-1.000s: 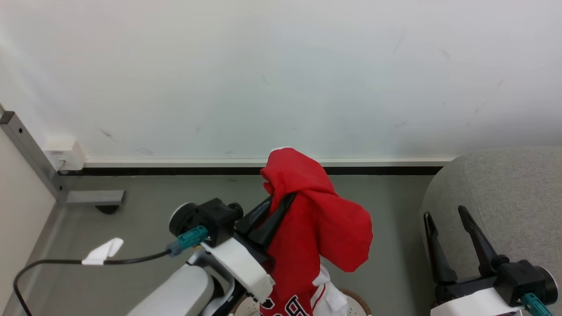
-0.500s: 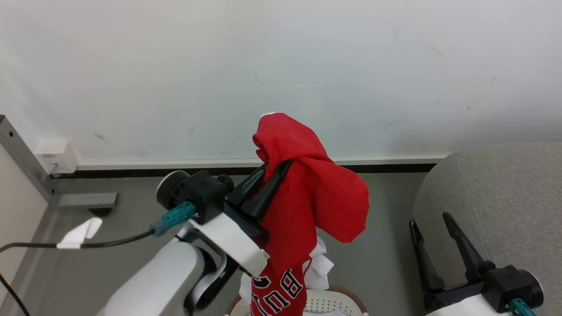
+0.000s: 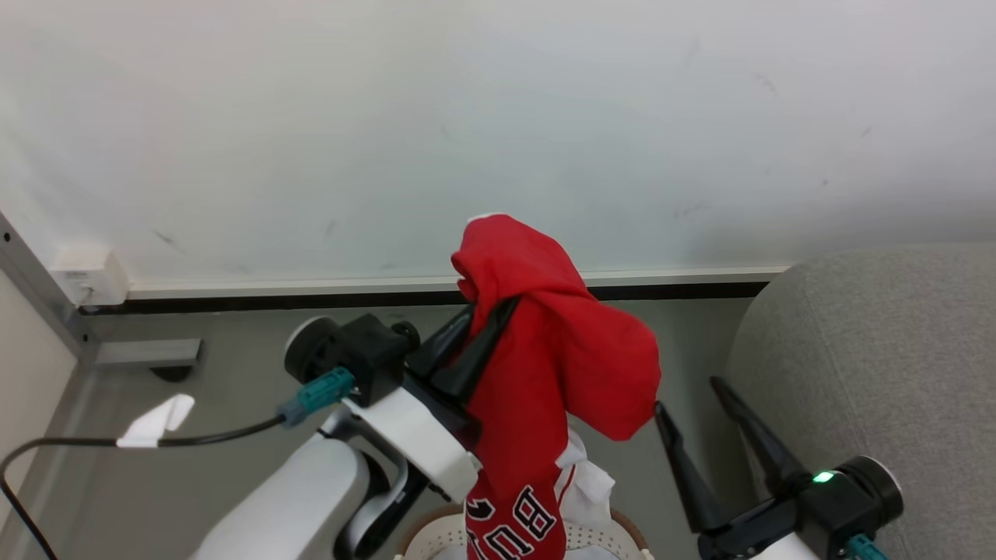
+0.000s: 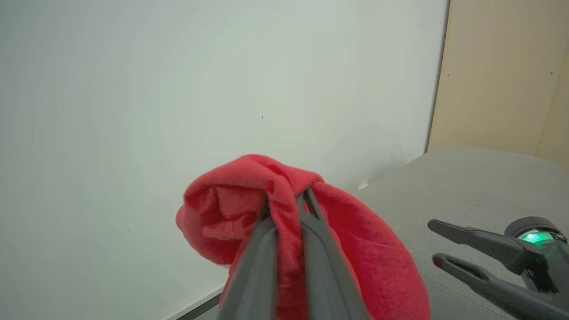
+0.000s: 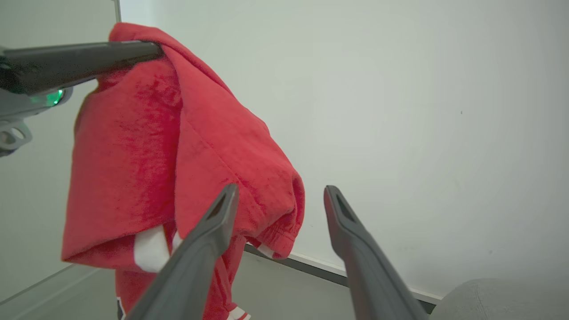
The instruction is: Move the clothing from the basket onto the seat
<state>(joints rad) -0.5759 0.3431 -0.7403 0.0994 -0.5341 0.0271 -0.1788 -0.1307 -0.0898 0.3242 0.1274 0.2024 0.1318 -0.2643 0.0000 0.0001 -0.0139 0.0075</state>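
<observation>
**Red garment pinched by the left gripper, right gripper spread beside it**

The left gripper [image 3: 492,311] has its two fingers pressed together on a fold of the red clothing [image 3: 560,365]. It pinches the fold near the top, so the rest hangs below the fingers. The left wrist view gives the pinch close up: the fabric is squeezed into the narrow slit between the fingers and bulges out beyond the tips and to either side.

The head view adds what hangs beneath. The lower part, printed with black-and-white letters, drops towards the basket [image 3: 625,531], whose tan rim and perforated white wall sit directly under this gripper. Whether the hem rests inside cannot be told. A piece of white fabric [image 3: 591,486] hangs against the red just above the rim.

The right gripper [image 3: 689,395] is spread, with nothing between its fingers. In the head view the fingertip nearer the clothing is just beside the drooping red fold; whether they touch cannot be told. The right wrist view looks between these fingers at the pale wall [image 5: 422,111], with the fold hanging behind one finger.

The grey seat [image 3: 871,350] lies on the far side of the right gripper from the clothing, apart from it.
</observation>
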